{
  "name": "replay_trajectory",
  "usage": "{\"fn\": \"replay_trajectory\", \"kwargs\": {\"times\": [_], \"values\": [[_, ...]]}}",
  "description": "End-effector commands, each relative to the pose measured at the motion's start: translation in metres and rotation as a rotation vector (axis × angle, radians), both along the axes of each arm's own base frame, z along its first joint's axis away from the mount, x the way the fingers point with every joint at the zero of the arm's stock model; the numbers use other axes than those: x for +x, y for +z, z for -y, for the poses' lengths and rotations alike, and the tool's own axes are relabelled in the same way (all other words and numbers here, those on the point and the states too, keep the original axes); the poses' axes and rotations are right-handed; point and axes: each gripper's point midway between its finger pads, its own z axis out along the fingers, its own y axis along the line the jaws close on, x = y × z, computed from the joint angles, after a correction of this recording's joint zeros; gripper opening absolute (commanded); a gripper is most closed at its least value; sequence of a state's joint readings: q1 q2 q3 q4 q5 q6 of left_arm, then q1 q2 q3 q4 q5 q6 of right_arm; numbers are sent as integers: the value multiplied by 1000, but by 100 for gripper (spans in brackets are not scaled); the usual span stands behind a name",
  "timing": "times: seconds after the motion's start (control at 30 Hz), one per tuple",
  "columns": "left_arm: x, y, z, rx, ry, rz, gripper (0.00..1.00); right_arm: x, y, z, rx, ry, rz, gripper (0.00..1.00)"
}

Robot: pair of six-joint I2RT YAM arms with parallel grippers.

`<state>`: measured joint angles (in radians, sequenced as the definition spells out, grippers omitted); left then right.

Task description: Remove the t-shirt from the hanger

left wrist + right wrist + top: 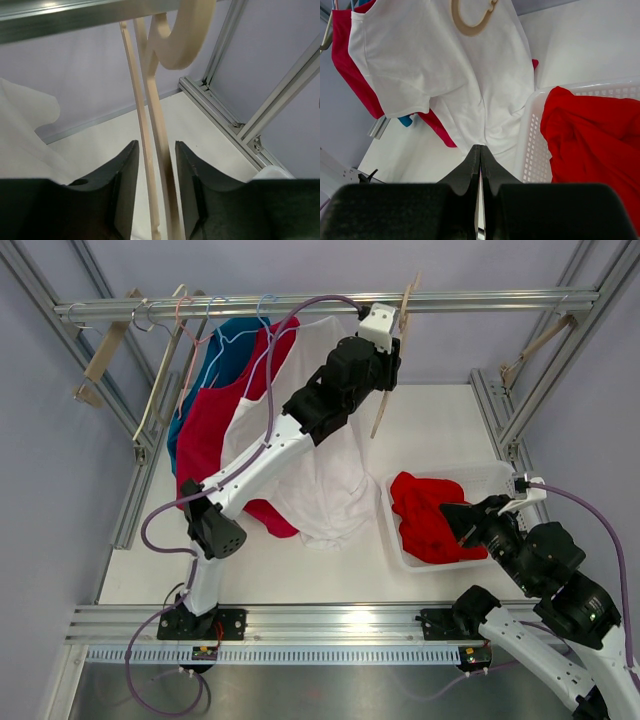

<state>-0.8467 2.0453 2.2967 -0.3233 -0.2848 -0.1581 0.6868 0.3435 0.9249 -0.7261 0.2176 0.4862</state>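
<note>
A bare wooden hanger (383,405) hangs edge-on from the top rail (480,302) by its hook. My left gripper (386,365) is raised to it. In the left wrist view the hanger (162,125) runs between the fingers of my left gripper (156,146), which is open with a gap on each side. A white t-shirt (330,475) hangs to the left behind the left arm, its hem on the table. What holds it up is hidden. My right gripper (447,515) is shut and empty over the basket. The right wrist view shows the right gripper (480,148) and the white t-shirt (445,65).
A white basket (500,472) at the right holds a red t-shirt (428,515). Red (205,430) and blue (225,350) shirts hang on wire hangers left of the white one. Bare wooden hangers hang at far left (100,355) and far right (535,345). Aluminium frame posts stand on both sides.
</note>
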Motion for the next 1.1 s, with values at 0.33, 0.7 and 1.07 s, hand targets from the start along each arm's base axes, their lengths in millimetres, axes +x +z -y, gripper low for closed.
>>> {"fn": "replay_trajectory", "kwargs": {"times": [0.33,0.7,1.07], "values": [[-63,100,-76,-87,5,154,50,4,18,-22,34,79,26,8],[-59,68,-207,1,245,63,52,8,19,-37,61,130,34,8],[-27,29,-273,10,268,-36,62,8,9,-46,68,163,7,9]]}}
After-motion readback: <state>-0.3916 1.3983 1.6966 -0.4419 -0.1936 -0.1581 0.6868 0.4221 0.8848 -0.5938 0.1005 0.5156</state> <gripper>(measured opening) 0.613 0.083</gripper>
